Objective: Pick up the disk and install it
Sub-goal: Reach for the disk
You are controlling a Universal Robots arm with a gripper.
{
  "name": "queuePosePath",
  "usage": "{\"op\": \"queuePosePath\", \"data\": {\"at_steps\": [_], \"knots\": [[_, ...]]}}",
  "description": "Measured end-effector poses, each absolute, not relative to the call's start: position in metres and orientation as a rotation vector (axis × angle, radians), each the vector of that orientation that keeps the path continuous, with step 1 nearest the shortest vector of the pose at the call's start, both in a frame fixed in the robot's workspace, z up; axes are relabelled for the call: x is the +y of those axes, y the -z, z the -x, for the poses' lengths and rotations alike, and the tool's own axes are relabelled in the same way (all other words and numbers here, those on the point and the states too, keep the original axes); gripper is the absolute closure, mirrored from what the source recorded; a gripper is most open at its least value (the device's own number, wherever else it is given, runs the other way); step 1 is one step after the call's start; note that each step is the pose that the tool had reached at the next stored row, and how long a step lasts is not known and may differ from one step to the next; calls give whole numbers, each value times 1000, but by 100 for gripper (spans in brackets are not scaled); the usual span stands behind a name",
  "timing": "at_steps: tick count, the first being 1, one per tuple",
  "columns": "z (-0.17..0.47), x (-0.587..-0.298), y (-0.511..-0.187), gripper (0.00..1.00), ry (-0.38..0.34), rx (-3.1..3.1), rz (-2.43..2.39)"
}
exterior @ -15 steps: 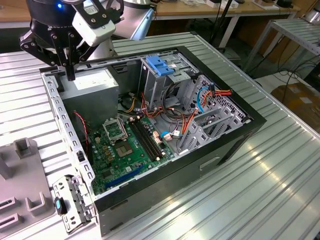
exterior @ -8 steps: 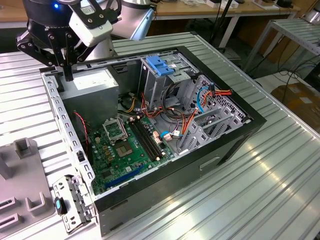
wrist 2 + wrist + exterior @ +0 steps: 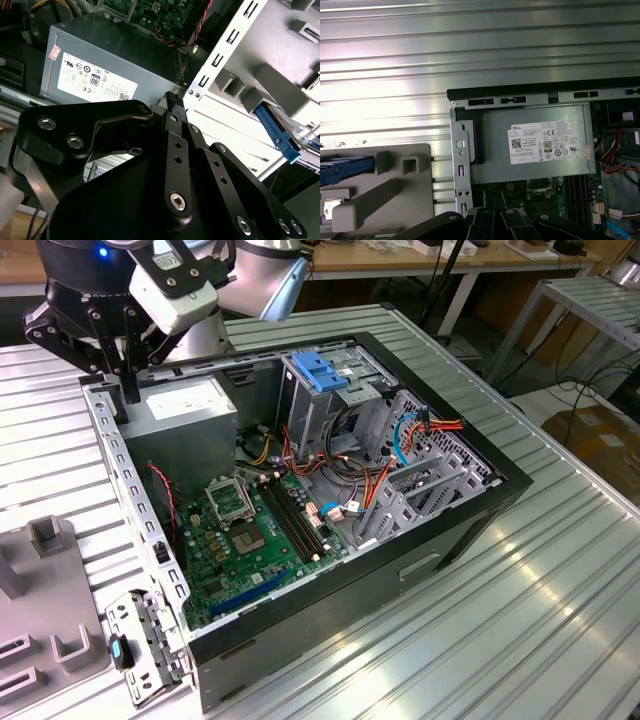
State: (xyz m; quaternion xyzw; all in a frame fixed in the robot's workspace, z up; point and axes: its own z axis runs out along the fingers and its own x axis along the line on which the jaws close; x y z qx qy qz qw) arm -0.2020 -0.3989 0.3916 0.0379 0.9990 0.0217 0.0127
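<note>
In the exterior view the claw [image 3: 128, 392] hangs over the far corner of the open case [image 3: 470, 530], on the exterior view's left, just by the supply [image 3: 185, 415]. I can't tell from here whether it touches the case rim. The grey holder [image 3: 40, 575] sits on the ribbed worktop [image 3: 560, 590], left of the case. In the second wrist view the claw [image 3: 172, 97] looks drawn shut, its two black bars side by side with nothing between them. The disk [image 3: 278, 134] shows as a blue frame edge lying in the holder [image 3: 280, 90] outside the case wall, apart from the claw. In the first wrist view the disk [image 3: 345, 169] rests in the holder [image 3: 395, 185], next to the case corner, with the supply [image 3: 535, 145] inside the case. The pick-up isn't done yet. To do it well, I'd say the claw needs to clear the case rim, spread wide above the holder, square up to the disk's long sides, and come straight down onto the blue frame, not onto the holder's posts.
</note>
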Motion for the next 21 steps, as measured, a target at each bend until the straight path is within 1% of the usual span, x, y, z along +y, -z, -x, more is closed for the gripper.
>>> {"op": "queuePosePath", "data": {"at_steps": [21], "knots": [[216, -399, -392, 89, -68, 3113, -118]]}}
